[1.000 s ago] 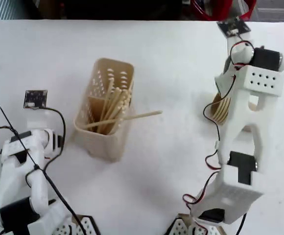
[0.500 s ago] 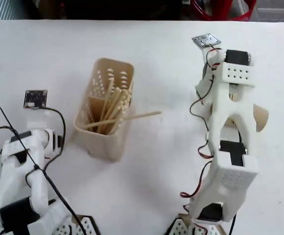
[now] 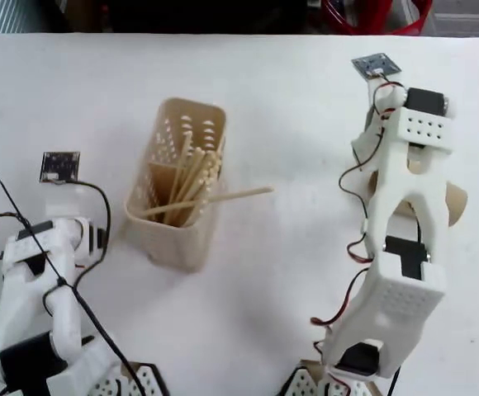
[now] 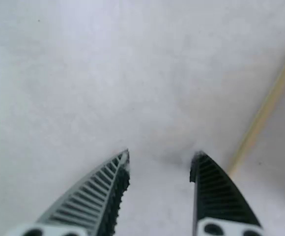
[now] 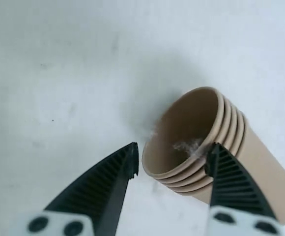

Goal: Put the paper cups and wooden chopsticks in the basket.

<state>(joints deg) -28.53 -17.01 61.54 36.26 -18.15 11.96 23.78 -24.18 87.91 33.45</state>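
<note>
A stack of brown paper cups (image 5: 209, 135) lies on its side on the white table, mouth toward my right gripper (image 5: 174, 155). That gripper is open, one finger beside the rim and the other across the rim's far side. From above, the right arm (image 3: 409, 190) covers most of the stack, with the cups' end (image 3: 454, 200) peeking out beside it. The beige slotted basket (image 3: 172, 235) stands upright with several wooden chopsticks (image 3: 192, 183) in it, and one chopstick (image 3: 244, 194) pokes out sideways. My left gripper (image 4: 159, 160) hangs open over bare table.
The left arm (image 3: 37, 272) sits folded at the near left corner with loose black cables. A blurred beige strip (image 4: 268, 101) crosses the left wrist view. Red and dark objects (image 3: 372, 12) lie beyond the table's far edge.
The right arm swung left, then back a little to the right. The cups showed on its left side a second ago and now show on its right. The left arm has not moved.
</note>
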